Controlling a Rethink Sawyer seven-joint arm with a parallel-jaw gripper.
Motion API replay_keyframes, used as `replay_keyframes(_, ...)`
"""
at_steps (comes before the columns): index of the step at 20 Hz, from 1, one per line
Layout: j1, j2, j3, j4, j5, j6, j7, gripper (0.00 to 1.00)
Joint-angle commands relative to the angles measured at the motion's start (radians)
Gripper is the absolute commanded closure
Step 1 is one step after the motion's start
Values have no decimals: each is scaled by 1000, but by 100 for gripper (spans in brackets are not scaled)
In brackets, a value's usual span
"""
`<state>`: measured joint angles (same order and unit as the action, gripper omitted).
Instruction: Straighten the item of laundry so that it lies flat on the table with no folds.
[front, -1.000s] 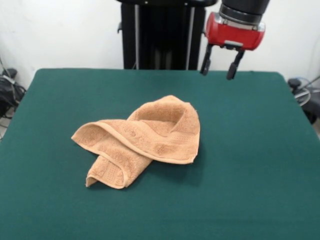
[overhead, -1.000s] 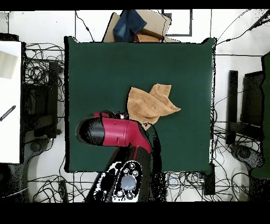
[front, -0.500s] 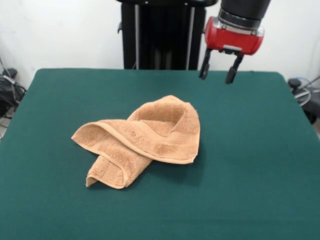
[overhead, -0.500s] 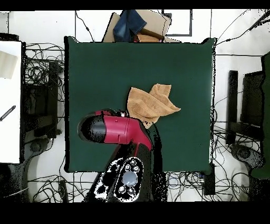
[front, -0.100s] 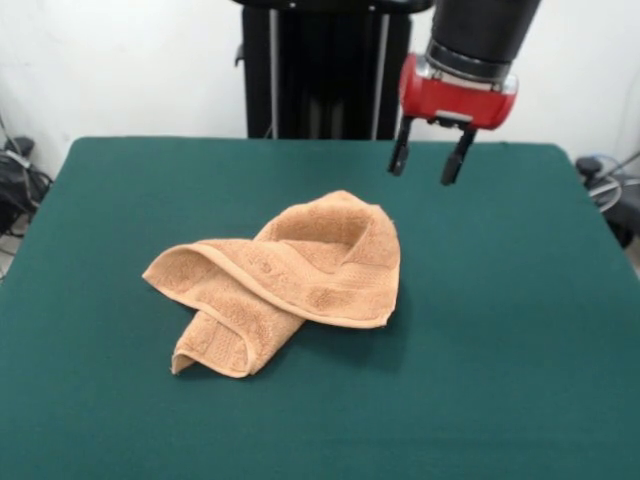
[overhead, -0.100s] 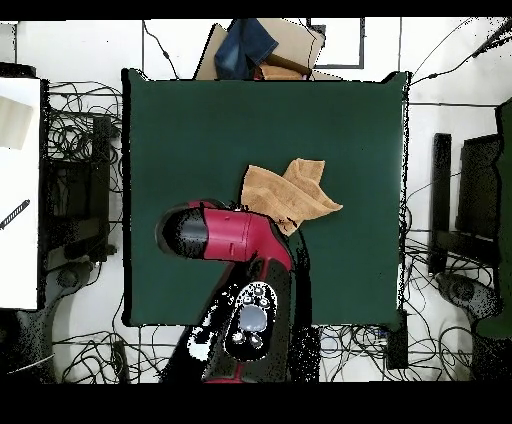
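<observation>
**One crumpled towel, one gripper hanging above and behind it**

A single item of laundry is lying near the middle of the table, a light orange-tan terry towel that is folding over itself rather than lying flat. In the front view one band of it is crossing diagonally over the rest, a lobe is sticking out toward the lower left, and a raised loop is forming a hollow at the upper right. A hemmed edge is running along the crossing band. In the overhead view the towel is showing as a rumpled, roughly triangular patch on the green cloth, and part of its lower edge is being covered by the red arm.

One table is carrying it, dark green and much larger than the towel, with bare cloth showing on every side of the fabric.

One gripper is hanging over the far part of the table, up and to the right of the towel in the front view. It is well apart from the fabric and is touching nothing. Its two dark fingers are standing apart with a clear gap between them, pointing downward below the red wrist housing. Nothing is sitting between them.

Beyond the table, a cardboard box with a blue cloth is sitting at the overhead view's top edge, and cables are trailing across the floor on both sides.
</observation>
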<state>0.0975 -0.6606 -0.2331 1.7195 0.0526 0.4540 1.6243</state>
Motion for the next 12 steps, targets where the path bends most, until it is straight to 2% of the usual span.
replay_keyframes(1,-36,47,90,-31,46,85,165,0)
replay_keyframes(7,-51,74,100,-83,50,58,168,0)
replay_keyframes(12,-61,100,106,-128,56,99,167,0)
